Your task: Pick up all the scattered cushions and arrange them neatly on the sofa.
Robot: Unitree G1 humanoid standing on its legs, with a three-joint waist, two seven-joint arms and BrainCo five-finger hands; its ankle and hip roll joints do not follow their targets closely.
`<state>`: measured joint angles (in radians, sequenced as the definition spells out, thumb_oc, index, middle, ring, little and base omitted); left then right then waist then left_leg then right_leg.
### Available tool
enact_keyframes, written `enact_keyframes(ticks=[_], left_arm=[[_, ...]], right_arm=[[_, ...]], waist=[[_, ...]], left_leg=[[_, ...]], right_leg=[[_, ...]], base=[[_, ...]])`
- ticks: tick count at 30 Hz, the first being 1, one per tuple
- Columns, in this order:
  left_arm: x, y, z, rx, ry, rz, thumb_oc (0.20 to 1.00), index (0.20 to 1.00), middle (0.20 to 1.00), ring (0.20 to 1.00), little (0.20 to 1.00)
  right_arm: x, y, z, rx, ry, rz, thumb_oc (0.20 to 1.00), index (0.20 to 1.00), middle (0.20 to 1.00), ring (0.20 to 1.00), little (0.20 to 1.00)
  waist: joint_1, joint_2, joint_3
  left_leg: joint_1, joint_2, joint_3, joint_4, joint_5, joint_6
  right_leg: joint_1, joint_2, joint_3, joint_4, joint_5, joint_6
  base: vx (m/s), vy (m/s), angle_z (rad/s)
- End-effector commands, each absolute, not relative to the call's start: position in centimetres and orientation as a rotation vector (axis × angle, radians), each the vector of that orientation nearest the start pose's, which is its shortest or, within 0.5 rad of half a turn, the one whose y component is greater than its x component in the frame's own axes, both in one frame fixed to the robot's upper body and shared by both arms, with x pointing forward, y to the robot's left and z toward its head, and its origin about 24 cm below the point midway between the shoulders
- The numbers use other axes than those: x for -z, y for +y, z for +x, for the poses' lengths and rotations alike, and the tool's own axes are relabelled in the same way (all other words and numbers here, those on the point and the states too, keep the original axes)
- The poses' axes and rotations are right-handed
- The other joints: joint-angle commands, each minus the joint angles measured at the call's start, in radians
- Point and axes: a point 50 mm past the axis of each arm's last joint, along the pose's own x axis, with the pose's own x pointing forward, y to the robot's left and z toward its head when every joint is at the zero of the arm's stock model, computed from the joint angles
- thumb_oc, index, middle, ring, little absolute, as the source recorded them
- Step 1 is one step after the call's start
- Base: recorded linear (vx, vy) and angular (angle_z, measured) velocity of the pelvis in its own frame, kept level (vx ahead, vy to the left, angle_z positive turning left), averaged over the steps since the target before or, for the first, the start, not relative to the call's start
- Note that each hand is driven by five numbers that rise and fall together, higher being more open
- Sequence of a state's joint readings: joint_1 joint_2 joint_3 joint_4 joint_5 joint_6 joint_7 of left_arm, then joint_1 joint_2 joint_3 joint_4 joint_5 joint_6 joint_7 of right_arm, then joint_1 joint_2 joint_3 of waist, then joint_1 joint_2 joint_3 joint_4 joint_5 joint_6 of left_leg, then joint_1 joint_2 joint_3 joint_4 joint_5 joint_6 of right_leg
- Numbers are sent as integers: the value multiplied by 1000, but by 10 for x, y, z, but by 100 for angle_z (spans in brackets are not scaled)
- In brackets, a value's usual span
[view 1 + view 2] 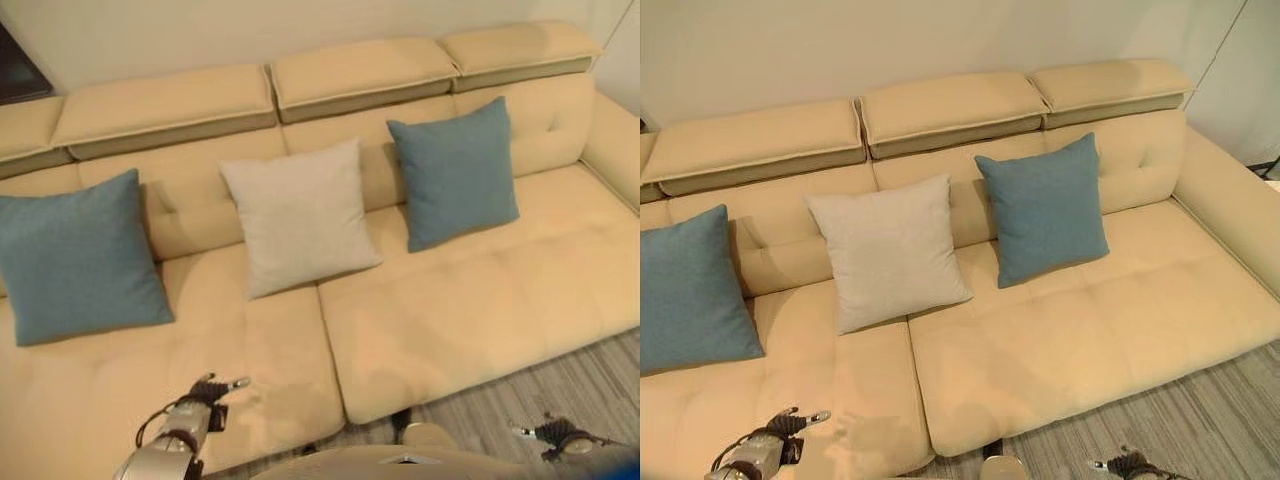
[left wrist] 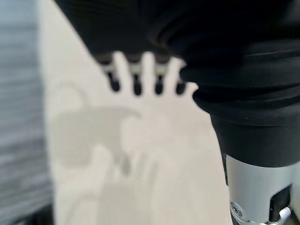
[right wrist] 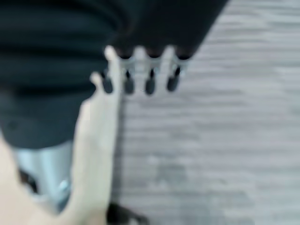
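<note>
Three cushions stand upright in a row on the sofa, each leaning against its backrest. A blue cushion sits at the left edge of the frame, a beige cushion in the middle, and a second blue cushion to the upper right of centre. The three are apart from one another, with bare seat between them; the beige one rests near the seam where the two seat pads meet. The seat in front of the cushions carries nothing else.

Along the top of the backrest runs a line of padded headrests. The sofa's right arm rises at the right edge of the frame, and a pale wall stands behind.

The left hand hovers low in the frame over the front edge of the left seat pad; its fingers are straight and released, holding nothing. The right hand hangs at the lower right over the grey striped floor, its fingers likewise extended and empty.
</note>
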<state>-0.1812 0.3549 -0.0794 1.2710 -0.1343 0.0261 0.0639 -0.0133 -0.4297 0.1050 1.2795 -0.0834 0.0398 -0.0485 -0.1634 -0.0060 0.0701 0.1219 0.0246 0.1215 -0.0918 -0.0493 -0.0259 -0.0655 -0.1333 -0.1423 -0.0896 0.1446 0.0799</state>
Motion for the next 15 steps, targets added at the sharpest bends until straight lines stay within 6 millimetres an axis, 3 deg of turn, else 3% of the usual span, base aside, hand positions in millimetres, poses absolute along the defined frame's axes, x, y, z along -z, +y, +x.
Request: enact_keyframes(ticks=[1, 3, 6, 7, 8, 9, 10, 13, 15], left_arm=[[122, 308, 144, -340, 1104, 299, 1000, 1000, 1000, 1000, 1000], [109, 326, 154, -365, 1086, 337, 1000, 1000, 1000, 1000, 1000], [99, 342, 157, -398, 1084, 368, 1000, 1000, 1000, 1000, 1000], [93, 352, 158, -420, 1084, 381, 1000, 1000, 1000, 1000, 1000], [92, 354, 158, -427, 1090, 386, 1000, 1000, 1000, 1000, 1000], [87, 362, 156, -461, 1099, 385, 1000, 1000, 1000, 1000, 1000], [87, 362, 156, -461, 1099, 385, 1000, 1000, 1000, 1000, 1000], [80, 373, 154, -508, 1112, 376, 1000, 1000, 1000, 1000, 1000], [79, 375, 153, -512, 1116, 379, 1000, 1000, 1000, 1000, 1000]], right_arm=[[132, -312, 106, 136, 1266, -606, 1000, 1000, 1000, 1000, 1000], [132, -304, 120, 78, 1240, -634, 1000, 1000, 1000, 1000, 1000], [133, -301, 122, 36, 1240, -664, 1000, 1000, 1000, 1000, 1000], [133, -302, 119, 27, 1254, -669, 1000, 1000, 1000, 1000, 1000], [135, -302, 114, 21, 1271, -662, 1000, 1000, 1000, 1000, 1000], [136, -300, 115, 5, 1280, -667, 1000, 1000, 1000, 1000, 1000], [136, -300, 115, 5, 1280, -667, 1000, 1000, 1000, 1000, 1000], [134, -298, 122, -26, 1263, -702, 1000, 1000, 1000, 1000, 1000], [134, -299, 124, -23, 1257, -704, 1000, 1000, 1000, 1000, 1000]], waist=[[24, -23, 5], [30, -28, 26], [42, -16, 28], [46, -8, 15], [52, -12, 6], [68, -27, -24], [68, -27, -24], [59, -36, -69], [56, -36, -70]], left_leg=[[-21, -36, 5, 58, -29, -16], [-37, -44, 39, 45, -12, 3], [-63, -30, 55, 47, 11, 17], [-67, -16, 54, 28, 26, 17], [-71, -16, 52, 28, 27, 16], [-75, -13, 75, 15, 40, 0], [-74, -13, 74, 15, 40, 0], [-56, 14, 79, 5, 55, -30], [-55, 18, 79, 5, 57, -34]], right_leg=[[-79, 16, 37, 40, 21, 101], [-126, 10, 70, 69, 37, 126], [-100, 17, 70, 194, -47, 102], [-62, 25, 89, 263, -109, 88], [-30, 21, 93, 252, -123, 90], [30, 4, 56, 143, -106, 96], [31, 4, 56, 142, -106, 96], [74, 33, 60, 36, -99, 93], [77, 36, 57, 29, -96, 91]], base=[[-352, 351, -65], [-410, 289, -91], [-242, 84, -75], [-158, 10, -30], [-130, -71, -34], [-50, -78, -18], [-6, -131, -21], [27, -159, -9], [-8, -103, 6]])
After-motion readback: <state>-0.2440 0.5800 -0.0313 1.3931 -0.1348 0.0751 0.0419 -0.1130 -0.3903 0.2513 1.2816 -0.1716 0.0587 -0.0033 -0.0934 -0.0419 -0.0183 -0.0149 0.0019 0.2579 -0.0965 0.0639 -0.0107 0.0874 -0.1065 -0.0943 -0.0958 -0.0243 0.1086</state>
